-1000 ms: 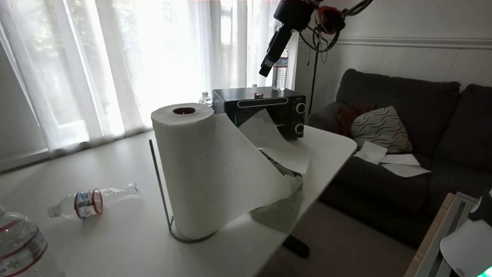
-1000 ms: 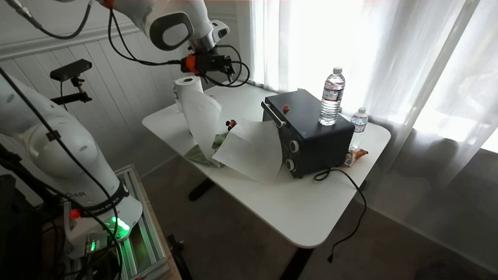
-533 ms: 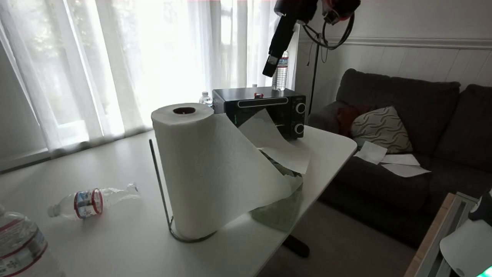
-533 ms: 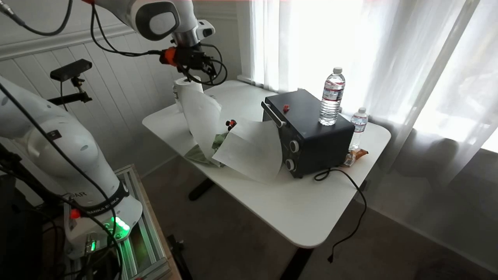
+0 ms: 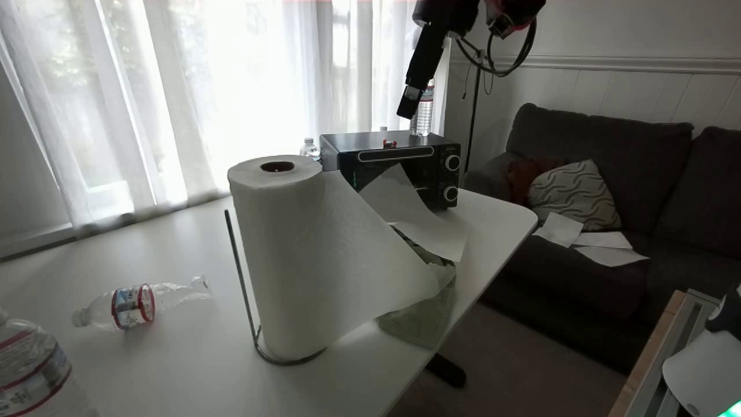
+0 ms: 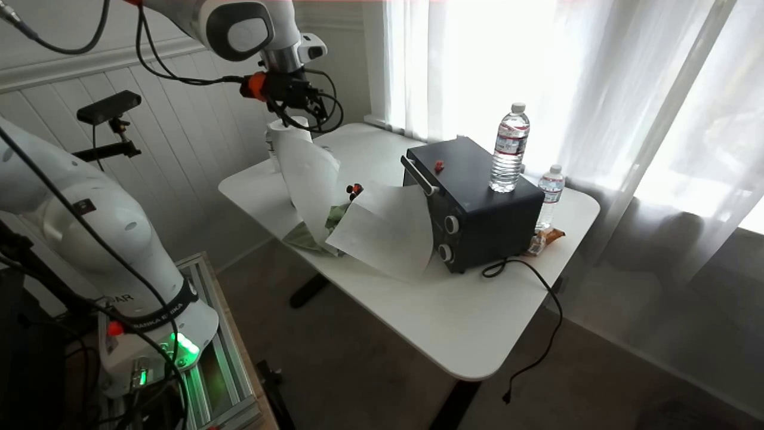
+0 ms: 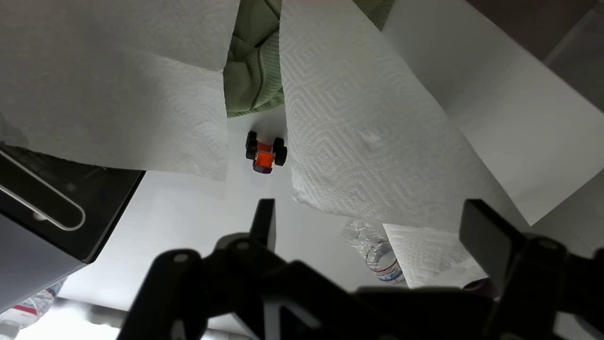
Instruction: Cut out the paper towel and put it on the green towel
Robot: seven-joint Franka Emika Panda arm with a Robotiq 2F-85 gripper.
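Observation:
A white paper towel roll (image 5: 283, 255) stands on a wire holder on the white table, and it also shows in an exterior view (image 6: 287, 132). Its loose end (image 7: 358, 123) stretches out over the green towel (image 5: 414, 324). A separate white sheet (image 6: 388, 233) lies partly on the towel and leans against the oven front; it fills the upper left of the wrist view (image 7: 113, 99). Much of the green towel (image 7: 257, 71) is hidden under the paper. My gripper (image 7: 368, 208) is open and empty, its fingers wide apart. It hangs high above the table (image 5: 408, 110), apart from the paper.
A black toaster oven (image 6: 471, 203) bears a water bottle (image 6: 509, 149) and a small red toy (image 6: 439, 166). An orange toy truck (image 7: 264, 156) sits beside the towel. A crushed bottle (image 5: 133, 304) lies on the table; another bottle (image 5: 35, 368) stands at the near edge.
In an exterior view my arm and gripper have moved left, toward the roll, with the gripper tilting more upright. Movement in the last half second is slight. The paper and towel have not moved.

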